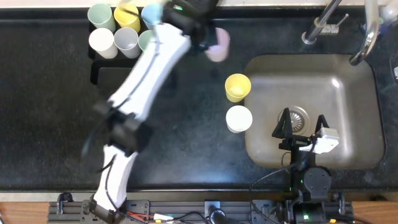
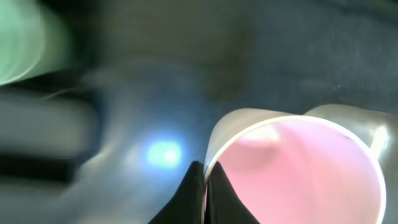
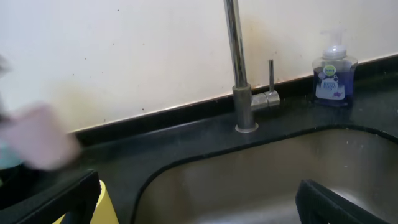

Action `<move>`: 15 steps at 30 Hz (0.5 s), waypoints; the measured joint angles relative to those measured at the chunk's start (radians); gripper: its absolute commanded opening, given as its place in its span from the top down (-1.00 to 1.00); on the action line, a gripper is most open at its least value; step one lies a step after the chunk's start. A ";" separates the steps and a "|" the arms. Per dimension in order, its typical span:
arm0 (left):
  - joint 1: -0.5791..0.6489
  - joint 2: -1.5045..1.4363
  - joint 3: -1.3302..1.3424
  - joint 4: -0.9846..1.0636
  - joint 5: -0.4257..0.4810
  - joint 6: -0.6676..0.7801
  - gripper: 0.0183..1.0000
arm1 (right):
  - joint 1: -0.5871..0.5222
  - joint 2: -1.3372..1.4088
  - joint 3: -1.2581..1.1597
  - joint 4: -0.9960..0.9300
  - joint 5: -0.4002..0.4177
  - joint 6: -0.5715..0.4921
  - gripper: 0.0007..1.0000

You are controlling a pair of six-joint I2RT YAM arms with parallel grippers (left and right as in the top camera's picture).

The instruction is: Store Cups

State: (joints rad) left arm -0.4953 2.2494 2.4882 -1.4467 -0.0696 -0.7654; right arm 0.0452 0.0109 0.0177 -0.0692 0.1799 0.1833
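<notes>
Top view first: where is the pink cup?
— Near the back edge of the counter, between the dark rack at the back left corner and the tap. The left arm slants up from the front edge, and the left pincer is at the cup.

Is it actually holding the cup?
— Yes. In the left wrist view the left pincer is clenched on the pink cup, its two dark fingers pinching the rim, one outside and one inside. The cup's base is clear of the counter.

What sits in the rack?
— A cluster of cups: green, yellow and blue along the back, then white, pale grey and another green, with the arm crossing over part of them.

Any cups loose on the counter?
— Two, just beside the sink at its left rim: a yellow cup and a white cup nearer the front edge.

And the right arm?
— The right pincer is over the sink basin, released, with its fingers spread wide and nothing between them. Its wrist view shows the tap, a soap bottle on the back edge, and the yellow cup next to one finger.
</notes>
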 measured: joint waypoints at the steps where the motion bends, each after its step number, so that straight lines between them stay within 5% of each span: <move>1: 0.014 -0.041 0.000 -0.065 -0.021 -0.016 0.96 | 0.000 0.000 0.000 0.000 0.000 0.000 -1.00; 4: 0.074 -0.184 0.002 -0.238 -0.095 -0.056 0.96 | 0.000 0.000 0.000 0.000 0.000 0.000 -1.00; 9: 0.203 -0.387 -0.138 -0.237 -0.172 -0.102 0.96 | 0.000 0.000 0.000 0.000 0.000 0.000 -0.99; 15: 0.454 -0.568 -0.641 -0.030 -0.148 -0.161 0.96 | 0.000 0.000 0.000 0.001 0.000 0.000 -0.99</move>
State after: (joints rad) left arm -0.0418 1.6810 1.8473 -1.4769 -0.2180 -0.9260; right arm 0.0452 0.0109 0.0177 -0.0685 0.1799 0.1833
